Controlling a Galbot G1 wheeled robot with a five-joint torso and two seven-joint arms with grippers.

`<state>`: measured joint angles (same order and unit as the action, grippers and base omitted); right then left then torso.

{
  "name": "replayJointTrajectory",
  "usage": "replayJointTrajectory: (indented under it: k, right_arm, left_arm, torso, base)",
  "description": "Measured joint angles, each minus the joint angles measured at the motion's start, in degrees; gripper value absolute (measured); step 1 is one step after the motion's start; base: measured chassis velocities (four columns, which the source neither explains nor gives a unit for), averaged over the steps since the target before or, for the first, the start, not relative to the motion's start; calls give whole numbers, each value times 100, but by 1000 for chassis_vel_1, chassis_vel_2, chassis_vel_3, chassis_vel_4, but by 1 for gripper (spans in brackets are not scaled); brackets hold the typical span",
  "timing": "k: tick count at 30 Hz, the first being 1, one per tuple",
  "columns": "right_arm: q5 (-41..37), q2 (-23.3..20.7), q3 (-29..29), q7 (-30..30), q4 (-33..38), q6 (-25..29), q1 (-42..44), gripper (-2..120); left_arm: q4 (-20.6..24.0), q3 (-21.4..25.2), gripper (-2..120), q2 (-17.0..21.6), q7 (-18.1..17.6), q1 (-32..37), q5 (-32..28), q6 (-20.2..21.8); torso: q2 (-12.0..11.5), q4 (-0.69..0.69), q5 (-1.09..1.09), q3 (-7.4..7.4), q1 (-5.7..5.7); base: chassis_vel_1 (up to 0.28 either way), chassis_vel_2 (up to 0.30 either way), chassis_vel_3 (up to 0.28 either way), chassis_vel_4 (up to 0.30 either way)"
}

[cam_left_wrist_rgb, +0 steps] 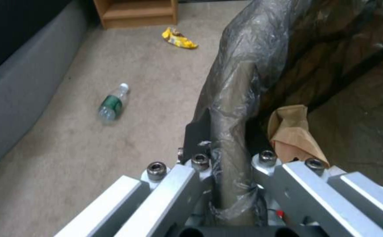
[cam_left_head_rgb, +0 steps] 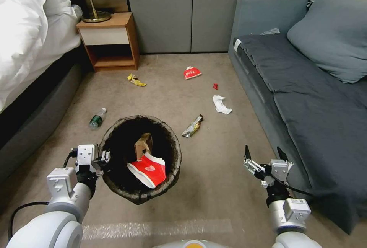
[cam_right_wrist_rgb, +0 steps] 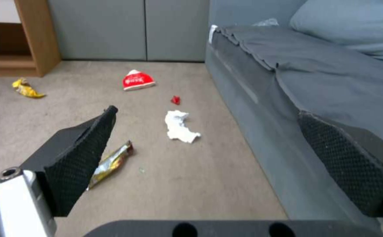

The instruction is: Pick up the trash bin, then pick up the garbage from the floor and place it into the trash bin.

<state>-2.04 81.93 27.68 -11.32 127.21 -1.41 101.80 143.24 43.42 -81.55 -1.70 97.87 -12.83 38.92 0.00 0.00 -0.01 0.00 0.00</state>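
Bin held, litter waiting

Left gripper point(cam_left_head_rgb: 104, 159) clamps the trash bin point(cam_left_head_rgb: 174, 163) by its bagged rim. Right gripper point(cam_left_head_rgb: 266, 155) hangs with fingers spread, empty. Best target seems the shiny wrapper point(cam_left_head_rgb: 192, 126), on the carpet just beside the bin: descend straight over it and keep the bin level.

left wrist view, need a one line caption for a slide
Left gripper clamped on the bagged rim of the bin, brown paper bag inside, bottle on the carpet.
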Motion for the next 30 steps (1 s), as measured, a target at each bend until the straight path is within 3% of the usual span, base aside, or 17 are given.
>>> replayJointTrajectory:
  k: [17,30]
  right_arm:
    - [0,3,-3,0,0,-1,2,100]
    - [0,3,-3,-2,1,-3,3,100]
  left_arm:
    - [0,-3,1,0,5,2,-4,3]
    - [0,-3,1,0,5,4,-4,3]
  torso:
    - [0,-1,0,1,1]
    - [0,0,0,0,0]
  base:
    - [-141,143,150,-144]
    - [-9,11,4,-6]
